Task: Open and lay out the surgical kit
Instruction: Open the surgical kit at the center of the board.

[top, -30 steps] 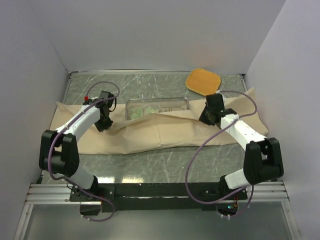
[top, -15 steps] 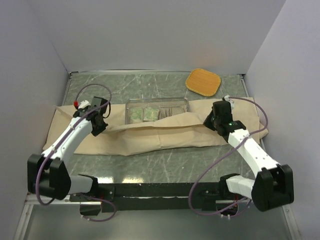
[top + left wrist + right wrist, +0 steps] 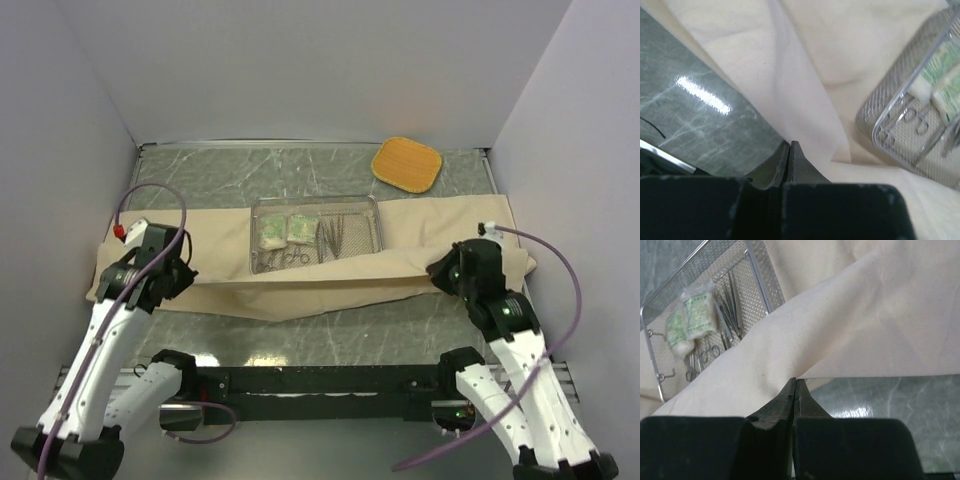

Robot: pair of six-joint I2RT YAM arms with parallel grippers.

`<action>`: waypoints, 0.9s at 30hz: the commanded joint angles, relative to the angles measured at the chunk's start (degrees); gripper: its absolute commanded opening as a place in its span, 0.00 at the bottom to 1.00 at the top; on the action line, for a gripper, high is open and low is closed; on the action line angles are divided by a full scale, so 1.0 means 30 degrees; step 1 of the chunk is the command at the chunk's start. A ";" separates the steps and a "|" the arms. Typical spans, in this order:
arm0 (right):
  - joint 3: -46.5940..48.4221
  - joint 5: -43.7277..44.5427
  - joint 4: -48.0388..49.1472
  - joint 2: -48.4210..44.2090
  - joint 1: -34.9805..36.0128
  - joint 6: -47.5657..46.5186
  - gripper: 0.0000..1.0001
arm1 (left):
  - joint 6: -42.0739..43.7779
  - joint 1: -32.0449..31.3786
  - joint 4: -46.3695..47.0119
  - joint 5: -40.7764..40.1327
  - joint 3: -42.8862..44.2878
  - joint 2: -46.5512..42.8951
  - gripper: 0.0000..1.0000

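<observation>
Right gripper (image 3: 796,381) is clamped fully shut, with the hem of the large beige wrapping cloth (image 3: 880,315) nipped at its tips. Left gripper (image 3: 791,145) is pinched shut too. The cloth's fold runs right down into its tips, so I'd say it has the hem as well, though the bite looks thin.

Between them the near flap is stretched across the front, and part of it laps over the near-right rim of the rectangular steel wire-mesh tray (image 3: 380,225). The tray sits on the cloth mid-table with the two small green-white packets (image 3: 697,307), thin steel tweezers (image 3: 729,302) and ring-handled forceps (image 3: 704,351) inside.

Tip for this step imo: draw both hands toward the near edge together, low and level, so the flap slides off the rim without dragging the tray. Then lay it flat on the green marble tabletop (image 3: 330,325) before letting go. Uneven pull and the tray probably skews.
</observation>
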 commanded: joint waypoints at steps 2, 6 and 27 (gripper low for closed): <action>0.1549 0.0082 -0.4889 -0.2959 -0.0076 0.0249 0.00 | 0.0842 -0.0172 -0.3003 0.0503 0.0599 -0.2749 0.04; 0.2429 -0.0357 -0.7150 -0.4920 -0.0076 0.0307 0.00 | 0.0460 -0.0408 -0.4323 0.0325 0.0220 -0.4155 0.04; 0.5449 -0.6393 -1.3423 -1.3004 -0.0047 -0.0103 0.25 | 0.0401 -0.0408 -0.5059 0.3375 0.1213 -1.4468 0.28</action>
